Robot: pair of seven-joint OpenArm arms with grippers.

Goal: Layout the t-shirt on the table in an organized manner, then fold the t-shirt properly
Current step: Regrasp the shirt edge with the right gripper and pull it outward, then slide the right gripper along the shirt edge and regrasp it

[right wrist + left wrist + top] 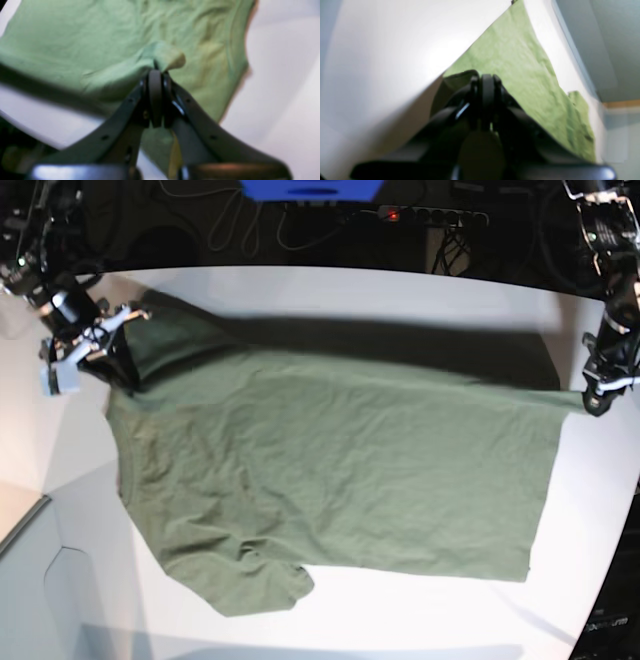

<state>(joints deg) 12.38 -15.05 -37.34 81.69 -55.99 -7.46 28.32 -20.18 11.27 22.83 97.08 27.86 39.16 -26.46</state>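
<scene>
Lying spread across the white tabletop [420, 300], the olive t-shirt [340, 470] is gripped at two far edges. The right tool [155, 71] pinches a bunched fold of cloth; the left tool [487, 77] is pressed together on a corner of the fabric.

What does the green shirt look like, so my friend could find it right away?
Look at the big white table: the t-shirt is the wide olive-green cloth spread across its middle. The left gripper and right gripper each pinch a corner. It is the only soft, wrinkly, coloured thing there.
</scene>
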